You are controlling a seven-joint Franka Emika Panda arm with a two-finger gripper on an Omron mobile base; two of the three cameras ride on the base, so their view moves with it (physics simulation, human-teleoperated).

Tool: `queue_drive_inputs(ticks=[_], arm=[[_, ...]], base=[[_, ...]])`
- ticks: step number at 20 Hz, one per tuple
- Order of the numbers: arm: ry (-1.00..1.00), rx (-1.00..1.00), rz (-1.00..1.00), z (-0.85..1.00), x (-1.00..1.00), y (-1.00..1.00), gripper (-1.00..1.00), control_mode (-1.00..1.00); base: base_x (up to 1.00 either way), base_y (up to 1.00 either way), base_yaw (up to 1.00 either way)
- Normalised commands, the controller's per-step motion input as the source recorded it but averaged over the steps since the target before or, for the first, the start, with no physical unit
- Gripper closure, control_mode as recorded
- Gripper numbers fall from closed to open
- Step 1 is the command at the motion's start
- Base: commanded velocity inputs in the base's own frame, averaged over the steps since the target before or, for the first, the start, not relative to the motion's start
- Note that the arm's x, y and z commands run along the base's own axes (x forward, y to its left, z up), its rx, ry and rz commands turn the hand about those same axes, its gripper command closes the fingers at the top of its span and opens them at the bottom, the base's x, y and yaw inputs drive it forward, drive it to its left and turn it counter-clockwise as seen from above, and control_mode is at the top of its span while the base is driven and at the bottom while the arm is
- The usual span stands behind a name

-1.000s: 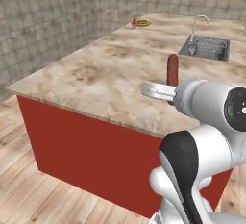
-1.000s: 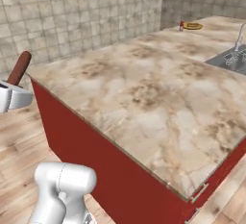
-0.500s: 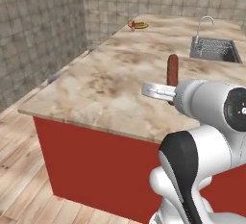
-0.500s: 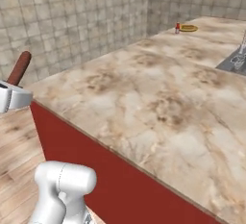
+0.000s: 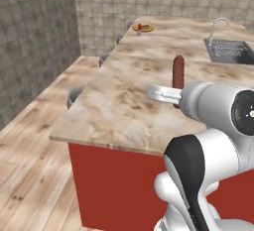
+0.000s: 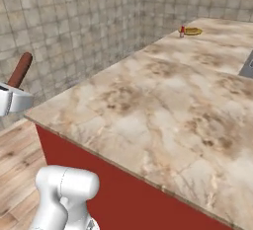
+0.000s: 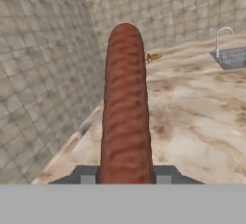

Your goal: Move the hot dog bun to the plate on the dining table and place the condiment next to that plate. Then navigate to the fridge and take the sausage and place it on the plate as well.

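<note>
Sausage (image 7: 125,107) is held up in the air by the gripper (image 7: 123,175), near the close corner of the dining table (image 6: 163,120). It is short, slim and dark red-brown. It is judged to be light and a bit soft, so it can be squashed if it is squeezed hard. Its skin looks smooth, so it may slip. The best place to hold it is judged to be low on one end, which is where it is held.

The gripper's jaws are closed tight on the bottom end of the sausage, one on each side. In the hand view the sausage stands straight up toward 12 o'clock. In the left base view it sticks up from the gripper (image 5: 174,96) too.

The plate (image 5: 143,28) is seen far away on the table, at about 11 o'clock in the left base view. The condiment (image 6: 182,31) is set right beside the plate's left edge in the right base view. A sink (image 5: 230,51) with a tap is seen at about 1 o'clock. The bun cannot be made out on the plate from this far.
</note>
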Motion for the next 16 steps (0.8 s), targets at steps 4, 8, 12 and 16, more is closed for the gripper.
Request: queue_drive_inputs(ticks=[4,8,12,16], arm=[[0.0,0.0,0.0,0.0,0.0,0.0,1.0,1.0],[0.0,0.0,0.0,0.0,0.0,0.0,1.0,1.0],[0.0,0.0,0.0,0.0,0.0,0.0,1.0,1.0],[0.0,0.0,0.0,0.0,0.0,0.0,1.0,1.0]], base=[[0.78,1.0,-0.28],[0.8,1.0,-0.3],[0.82,1.0,-0.3],[0.83,1.0,-0.3]])
